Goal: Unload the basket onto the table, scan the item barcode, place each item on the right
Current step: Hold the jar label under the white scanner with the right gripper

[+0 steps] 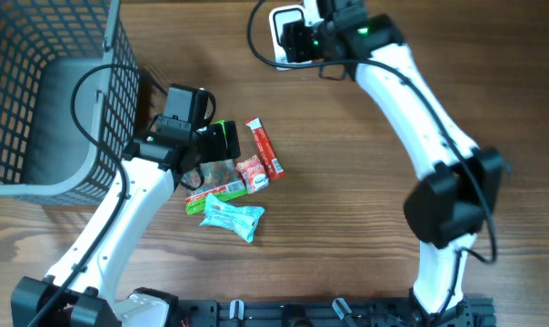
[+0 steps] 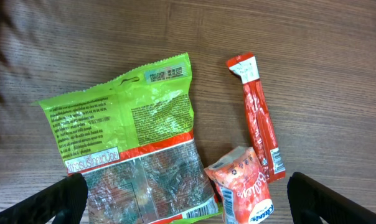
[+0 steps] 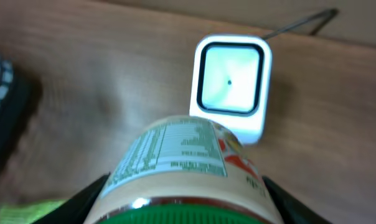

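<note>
Right jaws are clamped on a jar (image 3: 182,162) with a green lid and a cream label, one finger on each side near the lid end. The jar is held just in front of a white scanner (image 3: 230,87), which sits by the far edge of the table (image 1: 347,209) with its square window glowing pale.

Left jaws are spread wide and hold nothing. They hover over a small heap of snacks near the middle of the table: a green packet (image 2: 132,137), a red stick pack (image 2: 259,118), a small red pouch (image 2: 244,186) and a teal packet (image 1: 234,216). A wire basket (image 1: 65,189) fills the far left corner.

The task appears to be at the scanning step itself. The item has been lifted and brought to the reader. What seems left is turning its barcode squarely to the window and getting a read, and nothing visible shows that a read has registered.

No barcode can be seen on the jar. The side facing the wrist camera carries blurred fine print and a red picture. The lid end is cut off by the picture's edge. From overhead the jar is almost entirely hidden under the right arm's wrist.
</note>
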Tool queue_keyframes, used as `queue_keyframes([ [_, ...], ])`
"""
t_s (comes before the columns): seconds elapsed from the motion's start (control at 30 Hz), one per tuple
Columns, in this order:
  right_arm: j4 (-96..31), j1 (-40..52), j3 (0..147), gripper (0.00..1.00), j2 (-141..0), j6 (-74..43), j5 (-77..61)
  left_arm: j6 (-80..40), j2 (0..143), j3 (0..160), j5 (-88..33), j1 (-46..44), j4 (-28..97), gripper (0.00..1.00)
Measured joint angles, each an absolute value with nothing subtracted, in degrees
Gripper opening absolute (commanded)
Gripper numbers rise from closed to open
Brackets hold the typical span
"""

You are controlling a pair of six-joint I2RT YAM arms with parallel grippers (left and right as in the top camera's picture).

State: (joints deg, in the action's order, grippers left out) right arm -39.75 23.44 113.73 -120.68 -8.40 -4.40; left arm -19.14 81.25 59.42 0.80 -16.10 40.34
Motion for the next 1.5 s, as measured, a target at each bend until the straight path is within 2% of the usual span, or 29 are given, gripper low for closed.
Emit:
queue_keyframes([
  [0.23, -8.7, 23.5, 113.7, 0.32, -130.7, -9.0, -0.5, -19.1, 81.4, 59.4, 0.8, -16.1, 40.3, 1.0],
  [0.47, 8.9, 23.4, 113.7, 0.31, -138.3, -13.1, 3.8, -19.1, 81.4, 59.4, 0.8, -16.1, 40.4, 1.0],
  [0.83, 13.3, 22.5, 113.7, 0.27, -142.9, -13.4, 7.8, -19.1, 81.4, 59.4, 0.8, -16.1, 40.3, 1.0],
  [0.9, 9.8, 21.8, 113.7, 0.27, -140.7, -13.4, 7.9, -19.1, 81.4, 59.4, 0.8, -16.1, 40.4, 1.0],
  [1.0, -4.4, 20.3, 113.2, 0.26, -131.0, -13.4, 6.9, -19.1, 81.4, 59.4, 0.8, -16.1, 40.3, 1.0],
  [1.1, -29.3, 16.2, 114.3, 0.27, -111.1, -13.1, 6.1, -19.1, 81.4, 59.4, 0.8, -16.1, 40.5, 1.0],
  [1.17, -47.5, 11.4, 115.5, 0.25, -102.8, -12.8, 5.8, -19.1, 81.5, 59.4, 0.8, -16.1, 40.4, 1.0],
  [1.3, -73.2, -0.9, 111.5, 0.25, -102.2, -11.8, 5.7, -19.1, 81.5, 59.4, 0.8, -16.1, 40.4, 1.0],
  [1.4, -69.2, -9.2, 97.2, 0.25, -106.6, -11.4, 3.6, -19.1, 81.5, 59.4, 0.8, -16.1, 40.4, 1.0],
  [1.5, -62.5, -13.0, 83.9, 0.25, -107.6, -11.2, 1.1, -19.1, 81.5, 59.4, 0.8, -16.1, 40.4, 1.0],
])
